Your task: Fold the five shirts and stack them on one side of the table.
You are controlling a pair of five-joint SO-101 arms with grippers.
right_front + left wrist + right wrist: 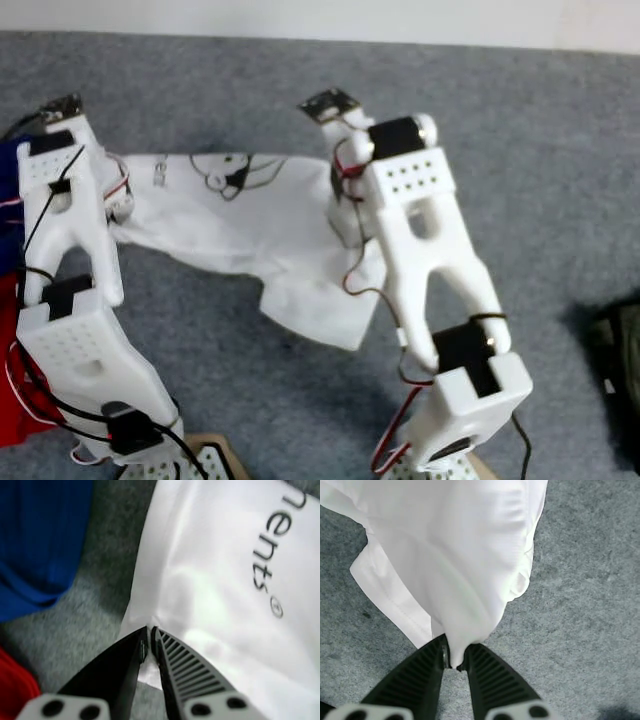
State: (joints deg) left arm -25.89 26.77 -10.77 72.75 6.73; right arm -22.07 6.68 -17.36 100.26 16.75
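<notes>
White fabric is pinched in both of your grippers. Your left gripper [150, 631] has its jaws pressed together on the edge of the white shirt [215, 575], with a thin fold of cloth caught between the tips. Dark printed lettering runs across the shirt just beyond that grip. Your right gripper [454, 656] is likewise clamped on a bunched corner of the same shirt. From those tips the cloth spreads away in long folds, and a hemmed edge shows to one side.

From the high view you can confirm that the shirt spans the gap between the two arms. Its printed side faces up and carries a dark line drawing near the far edge. Its loose lower part trails toward the near side of the grey table [540, 150].

Note a blue garment [40, 540] lying on the table just beside your left gripper, apart from the white shirt. A red garment [14, 692] lies beyond it, closer to the left arm's base.

Record also a dark object [618, 365] at the table's right edge, well apart from the shirt. What it is cannot be told.
</notes>
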